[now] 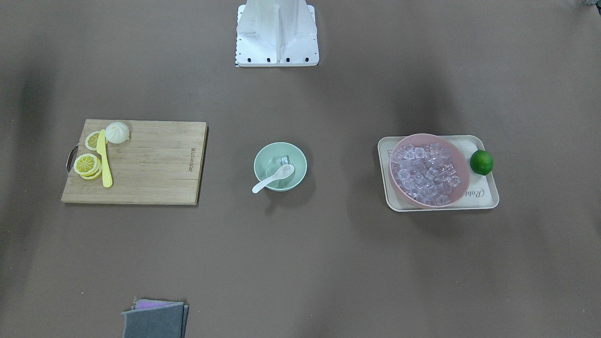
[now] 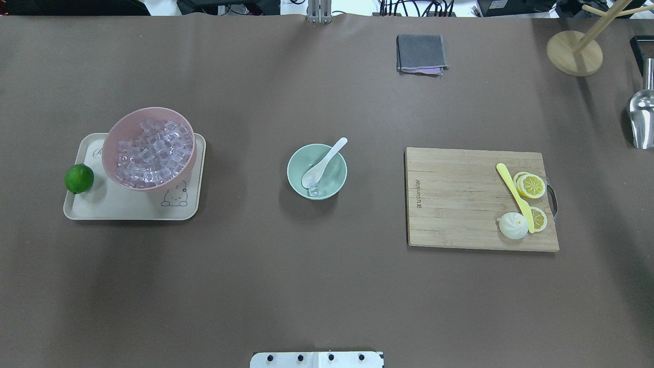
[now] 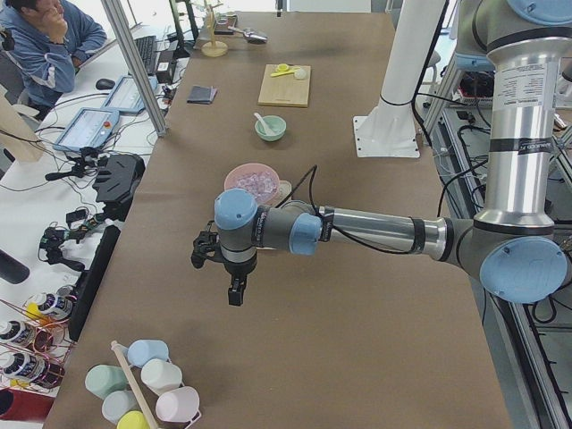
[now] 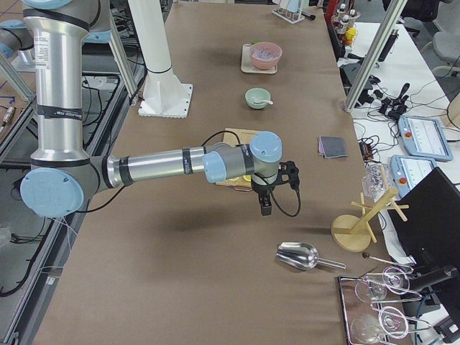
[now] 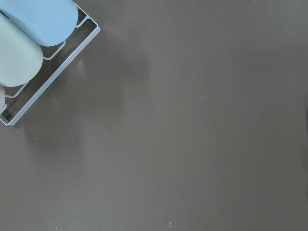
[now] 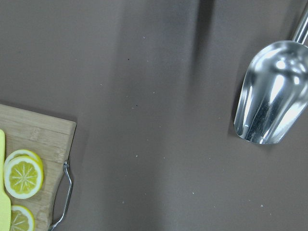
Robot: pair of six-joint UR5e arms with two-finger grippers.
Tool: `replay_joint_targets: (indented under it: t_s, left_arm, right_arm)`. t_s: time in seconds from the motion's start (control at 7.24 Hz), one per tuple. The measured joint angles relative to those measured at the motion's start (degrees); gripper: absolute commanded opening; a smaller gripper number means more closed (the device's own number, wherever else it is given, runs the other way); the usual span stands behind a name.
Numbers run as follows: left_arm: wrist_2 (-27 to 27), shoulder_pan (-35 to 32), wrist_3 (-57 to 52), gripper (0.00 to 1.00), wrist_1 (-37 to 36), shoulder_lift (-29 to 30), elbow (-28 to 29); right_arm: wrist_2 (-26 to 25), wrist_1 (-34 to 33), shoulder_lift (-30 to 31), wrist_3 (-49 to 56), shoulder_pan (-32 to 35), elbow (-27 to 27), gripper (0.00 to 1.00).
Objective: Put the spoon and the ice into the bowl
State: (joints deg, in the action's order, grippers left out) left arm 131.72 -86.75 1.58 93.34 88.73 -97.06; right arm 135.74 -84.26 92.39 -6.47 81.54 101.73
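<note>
Cloth (image 1: 155, 319) lies nearest; bowl (image 1: 264, 158) holds spoon (image 1: 277, 176) and ice (image 1: 284, 160), pink bowl (image 1: 392, 172) many cubes (image 1: 427, 171).

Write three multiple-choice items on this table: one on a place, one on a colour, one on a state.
1. Where does the scoop of the spoon lie?
A. in the mint-green bowl
B. in the pink bowl
C. on the tray

2. What colour is the lime on the tray?
A. yellow
B. green
C. red

3. What state is the pink bowl in?
A. empty
B. upright and filled with ice cubes
C. turned upside down

Answers:
1 A: the scoop sits inside the mint-green bowl next to a single ice cube, with the handle over the rim.
2 B: it shows green in both the overhead and front views.
3 B: clear cubes fill its open top.
</note>
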Motion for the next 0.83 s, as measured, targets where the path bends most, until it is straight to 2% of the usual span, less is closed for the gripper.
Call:
replay_joint_targets:
  t_s: [0.28,0.83]
  left_arm:
    - [1.8,0.0,-7.3,0.98,-0.3,-0.5,-0.1]
    - [4.4,-0.7,-9.0,0.98,0.4,-0.8,0.5]
  right_arm:
    - [-0.6,0.4,-0.9,0.1,-0.9,-0.7,1.0]
    - [-0.9,1.2,-2.9,0.0,-1.3,-3.5,1.0]
